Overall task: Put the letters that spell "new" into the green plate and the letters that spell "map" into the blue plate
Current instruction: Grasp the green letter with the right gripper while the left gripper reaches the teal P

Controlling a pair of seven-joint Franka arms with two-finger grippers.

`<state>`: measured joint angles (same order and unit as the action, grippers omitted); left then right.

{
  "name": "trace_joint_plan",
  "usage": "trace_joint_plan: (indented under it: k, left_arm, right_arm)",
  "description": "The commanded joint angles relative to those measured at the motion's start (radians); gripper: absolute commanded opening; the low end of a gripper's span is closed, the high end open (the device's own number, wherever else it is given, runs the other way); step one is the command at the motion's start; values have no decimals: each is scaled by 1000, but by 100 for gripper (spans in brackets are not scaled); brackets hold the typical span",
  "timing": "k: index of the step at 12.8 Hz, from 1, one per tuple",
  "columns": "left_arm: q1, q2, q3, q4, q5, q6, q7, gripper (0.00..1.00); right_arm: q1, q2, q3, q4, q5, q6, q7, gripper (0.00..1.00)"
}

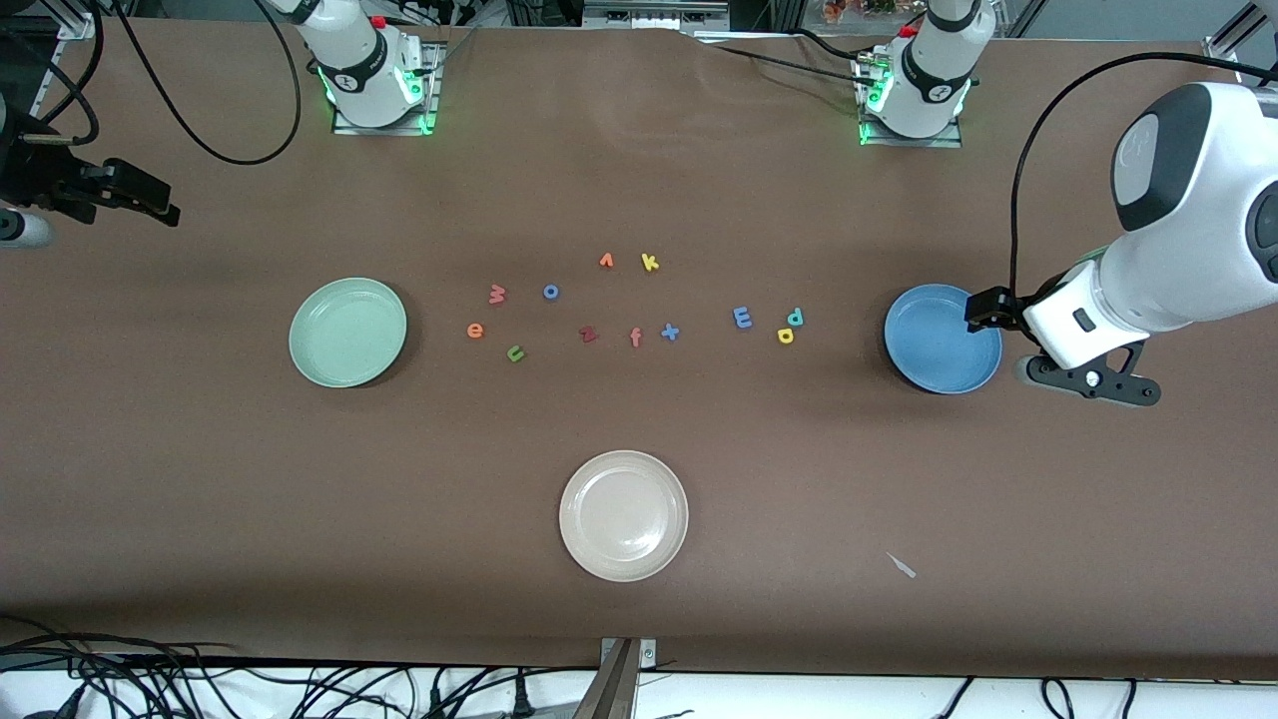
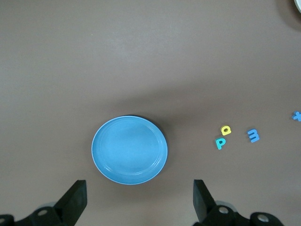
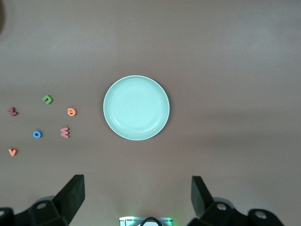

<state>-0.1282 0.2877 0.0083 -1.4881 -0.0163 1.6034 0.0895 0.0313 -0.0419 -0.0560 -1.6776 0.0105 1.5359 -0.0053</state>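
A brown cloth-covered table (image 1: 639,469) fills the scene, with cables trailing along its edges. The right gripper (image 3: 136,197) is cut off in the front view at the right arm's end of the table, where only a dark clamp-like part shows; its wrist view has both fingers spread wide and empty over the green plate (image 1: 347,332), a pale mint, shallow round dish with nothing in it. Beside that plate lie the orange "e" (image 1: 475,331), the green "n" (image 1: 515,353), which reads as a "u", and the red-pink "w" (image 1: 497,294). The left gripper (image 2: 138,200) hangs above the table just beside the blue plate (image 1: 942,339), fingers wide, holding nothing. That plate is also bare. Near it sit the blue "m" (image 1: 742,318), turned sideways, the teal "p" (image 1: 795,318) and the yellow "a" (image 1: 786,336), the last two almost touching. A cream-white plate (image 1: 624,515) lies nearest the front camera.
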Motion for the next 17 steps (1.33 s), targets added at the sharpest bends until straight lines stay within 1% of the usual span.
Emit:
trace_joint_plan:
  k: [1,3,4,5,6,8,10,12,14,15,16,17]
  left_arm:
    - [-5,1,4,2,-10,-3,1,99]
    - [-7,1,2,0,-10,-3,-1,100]
    - [-8,4,1,0,-11,-3,-1,100]
    - [-10,5,-1,0,-11,-3,-4,100]
    - [-10,8,-2,0,-11,-3,-4,100]
    - [-14,14,-4,0,-23,-3,-5,100]
    - [-33,33,-4,0,-25,-5,-13,100]
    - [-60,54,-4,-1,-25,-4,-86,100]
    - [-83,86,-10,-1,-30,-2,-167,100]
    - [-84,103,-24,-3,-57,9,-219,100]
    - [-84,114,-30,-21,-89,29,-267,100]
    - [-85,111,-42,-62,-100,73,-293,100]
  right_arm:
    - [33,61,8,4,14,6,16,100]
    - [45,130,10,-2,19,26,18,100]
    - [54,157,13,-4,41,67,19,100]
    - [73,195,15,-4,51,116,62,100]
    - [93,235,16,-8,51,169,149,100]
    - [191,302,16,-22,49,272,328,100]
    - [266,361,16,-51,49,382,526,100]
    - [343,434,15,-54,37,479,716,100]
    - [398,497,15,-54,36,576,912,100]
    - [429,525,13,-54,34,614,995,100]
    - [436,552,15,-54,32,656,1074,100]
    - [458,577,15,-54,32,690,1149,99]
